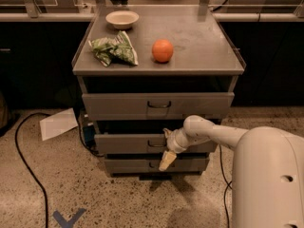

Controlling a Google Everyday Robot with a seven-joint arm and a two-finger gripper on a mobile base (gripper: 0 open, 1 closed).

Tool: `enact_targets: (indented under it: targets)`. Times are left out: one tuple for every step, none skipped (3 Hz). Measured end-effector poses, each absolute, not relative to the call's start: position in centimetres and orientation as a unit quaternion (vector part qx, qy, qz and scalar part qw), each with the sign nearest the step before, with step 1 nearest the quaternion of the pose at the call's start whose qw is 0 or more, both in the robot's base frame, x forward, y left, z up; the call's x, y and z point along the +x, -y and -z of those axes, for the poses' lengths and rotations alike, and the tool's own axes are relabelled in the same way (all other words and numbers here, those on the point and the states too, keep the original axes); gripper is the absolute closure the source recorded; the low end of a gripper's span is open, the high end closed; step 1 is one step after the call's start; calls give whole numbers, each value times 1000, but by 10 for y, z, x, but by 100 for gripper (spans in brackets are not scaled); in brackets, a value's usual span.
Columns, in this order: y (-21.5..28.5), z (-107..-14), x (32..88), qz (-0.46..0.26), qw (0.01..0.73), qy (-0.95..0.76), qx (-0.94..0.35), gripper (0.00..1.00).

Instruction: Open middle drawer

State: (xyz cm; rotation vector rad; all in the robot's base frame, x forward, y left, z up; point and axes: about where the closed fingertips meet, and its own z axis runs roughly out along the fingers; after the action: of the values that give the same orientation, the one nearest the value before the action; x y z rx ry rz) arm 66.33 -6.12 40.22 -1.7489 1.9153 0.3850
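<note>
The grey cabinet [209,46] has three drawers stacked. The middle drawer [123,144] has a wide flat grey front and a small dark loop handle [153,143] at its centre, with a dark gap above it. My gripper [166,148] is at the end of the white arm [213,132], which reaches in from the right. It sits right at that handle, partly covering it. The top drawer [114,106] and the bottom drawer [128,165] show their fronts above and below.
On the cabinet top lie a green bag [114,50], an orange [163,50] and a white bowl [122,19]. A paper sheet [58,124] and a black cable [28,165] lie on the speckled floor at left. My white body [268,179] fills the lower right.
</note>
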Motion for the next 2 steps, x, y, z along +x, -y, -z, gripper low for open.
enact_targets:
  targets:
    - [63, -406, 656, -156, 244, -713, -639, 0]
    - [60, -402, 652, -157, 246, -711, -640, 0]
